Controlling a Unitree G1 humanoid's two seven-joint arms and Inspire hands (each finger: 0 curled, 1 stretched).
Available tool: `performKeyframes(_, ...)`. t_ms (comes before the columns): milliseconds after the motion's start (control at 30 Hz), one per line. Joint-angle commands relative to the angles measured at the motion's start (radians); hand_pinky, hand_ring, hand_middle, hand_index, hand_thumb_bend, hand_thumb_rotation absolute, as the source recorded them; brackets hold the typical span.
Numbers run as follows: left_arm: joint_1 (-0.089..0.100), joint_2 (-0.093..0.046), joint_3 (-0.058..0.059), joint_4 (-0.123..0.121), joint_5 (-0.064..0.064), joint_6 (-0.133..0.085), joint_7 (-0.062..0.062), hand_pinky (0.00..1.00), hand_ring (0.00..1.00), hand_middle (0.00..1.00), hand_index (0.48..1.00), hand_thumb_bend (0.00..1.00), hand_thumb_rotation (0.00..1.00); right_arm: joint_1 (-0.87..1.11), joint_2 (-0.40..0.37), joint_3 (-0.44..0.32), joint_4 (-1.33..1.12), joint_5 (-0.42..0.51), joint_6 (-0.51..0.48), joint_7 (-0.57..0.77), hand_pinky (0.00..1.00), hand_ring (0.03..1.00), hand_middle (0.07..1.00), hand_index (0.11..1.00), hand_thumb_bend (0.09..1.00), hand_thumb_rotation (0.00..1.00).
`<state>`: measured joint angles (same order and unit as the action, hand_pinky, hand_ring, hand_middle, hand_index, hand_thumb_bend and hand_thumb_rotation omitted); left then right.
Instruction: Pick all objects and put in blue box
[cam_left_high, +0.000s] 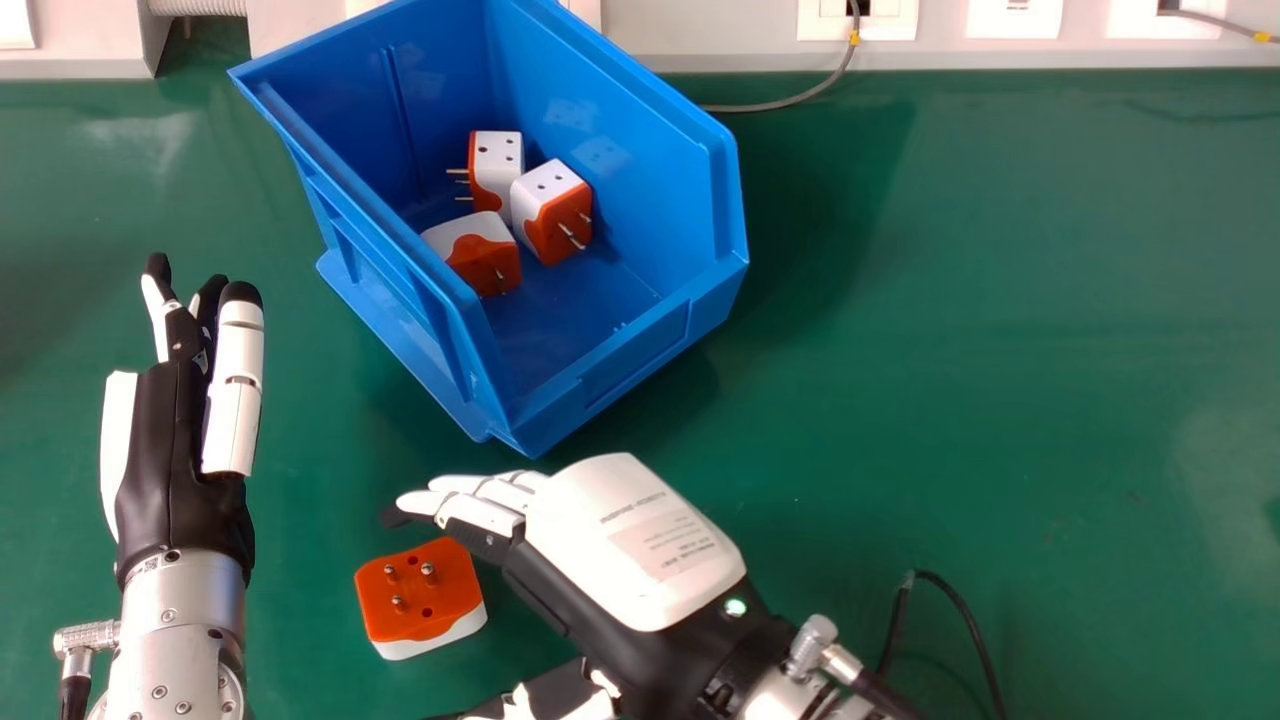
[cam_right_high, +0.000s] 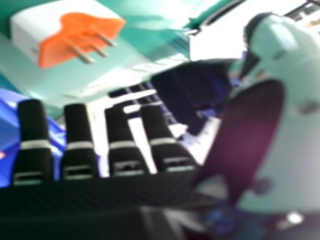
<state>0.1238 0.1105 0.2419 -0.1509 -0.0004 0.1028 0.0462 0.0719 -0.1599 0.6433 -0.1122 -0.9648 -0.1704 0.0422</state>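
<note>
Robot hand (cam_left_high: 630, 540) beside orange-and-white adapter (cam_left_high: 420, 595), three adapters in blue box (cam_left_high: 640, 350)

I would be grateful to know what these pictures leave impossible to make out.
Underside of the loose plug, head view: hidden, facing the table.
Lower part of the rear plug, head view: hidden by the plugs before it.
Far end of the box, head view: cut off by the top edge.
Palm of the right hand, head view: hidden by its back.
</note>
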Motion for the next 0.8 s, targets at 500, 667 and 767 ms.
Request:
performKeyframes(500,-0.007,-0.003,-0.007,-0.031,0.004,-0.011,0.011,0.96,0.97,0.97,0.968,0.24,0.9,-0.163,0.073,0.077,0.23,-0.04,0.099,-0.011,0.89,0.989,0.995,0.986,0.422,0.52)
performKeyframes(667,-0.006,-0.012,-0.011,-0.052,0.001,0.005,0.014,0.96,0.97,0.97,0.967,0.24,0.9,-0.198,0.095,0.091,0.272,-0.048,0.123,-0.016,0.88,0.982,0.998,0.984,0.413,0.51)
performKeyframes(767,-0.004,-0.013,-0.012,-0.057,0.001,0.008,0.012,0.96,0.97,0.97,0.967,0.23,0.9,-0.223,0.109,0.1,0.309,-0.06,0.138,-0.038,0.87,0.969,0.999,0.978,0.409,0.49)
